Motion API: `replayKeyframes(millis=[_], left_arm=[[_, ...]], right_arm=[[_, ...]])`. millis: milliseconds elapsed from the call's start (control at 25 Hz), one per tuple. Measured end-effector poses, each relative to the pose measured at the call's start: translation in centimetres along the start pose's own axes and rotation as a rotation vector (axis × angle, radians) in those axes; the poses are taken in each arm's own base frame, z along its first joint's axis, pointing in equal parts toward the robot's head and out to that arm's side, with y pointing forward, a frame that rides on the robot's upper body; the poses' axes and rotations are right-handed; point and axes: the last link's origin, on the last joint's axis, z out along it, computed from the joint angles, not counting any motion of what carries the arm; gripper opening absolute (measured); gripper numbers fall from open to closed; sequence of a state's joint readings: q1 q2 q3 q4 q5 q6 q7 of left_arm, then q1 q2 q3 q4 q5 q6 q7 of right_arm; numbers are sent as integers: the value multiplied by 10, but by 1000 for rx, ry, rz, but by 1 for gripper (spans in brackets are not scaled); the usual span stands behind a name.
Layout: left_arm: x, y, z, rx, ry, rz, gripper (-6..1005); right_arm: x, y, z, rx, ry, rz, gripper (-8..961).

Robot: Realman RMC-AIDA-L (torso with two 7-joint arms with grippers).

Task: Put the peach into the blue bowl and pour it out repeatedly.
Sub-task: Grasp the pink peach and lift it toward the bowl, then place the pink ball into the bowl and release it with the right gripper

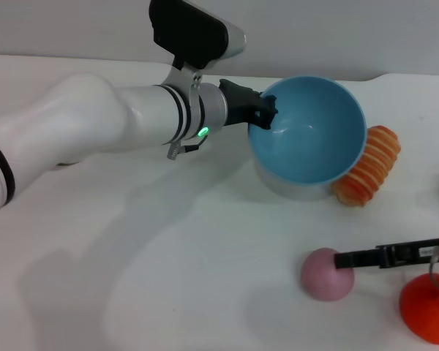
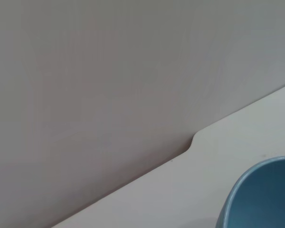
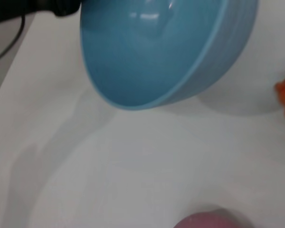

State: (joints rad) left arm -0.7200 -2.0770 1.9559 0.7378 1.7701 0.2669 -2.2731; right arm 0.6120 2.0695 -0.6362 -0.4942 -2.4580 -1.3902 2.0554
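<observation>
Now the left gripper (image 1: pixel 265 112), clamped on the rim of the tilted, empty blue bowl (image 1: pixel 311 131) at upper centre, should level it gently while the peach (image 1: pixel 327 273) lies lower right on the tabletop (image 1: pixel 168 263).

We are seeing the black jaws of the right gripper (image 1: pixel 351 259), and they are part open. The picture's edge is cutting off the red-orange fruit (image 1: pixel 429 308) and, in the right wrist view, the peach (image 3: pixel 206 221).

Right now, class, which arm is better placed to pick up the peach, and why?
The right: its tool is at the peach, while the left tool holds the tilted bowl.
</observation>
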Motion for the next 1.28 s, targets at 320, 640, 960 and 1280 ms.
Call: replayKeyframes(millis=[320, 640, 960, 1280], left_arm=[[1, 3, 1, 6, 8, 19, 0], [0, 2, 1, 9, 8, 19, -1], [-2, 3, 1, -3, -5, 16, 0], [-19, 5, -4, -64, -89, -71, 0]], right_arm=[[3, -3, 9, 24, 2, 6, 329], [1, 1, 11, -1, -17, -54, 172], [-17, 25, -14, -169, -123, -132, 73], [-48, 51, -83, -231, -307, -259, 38]])
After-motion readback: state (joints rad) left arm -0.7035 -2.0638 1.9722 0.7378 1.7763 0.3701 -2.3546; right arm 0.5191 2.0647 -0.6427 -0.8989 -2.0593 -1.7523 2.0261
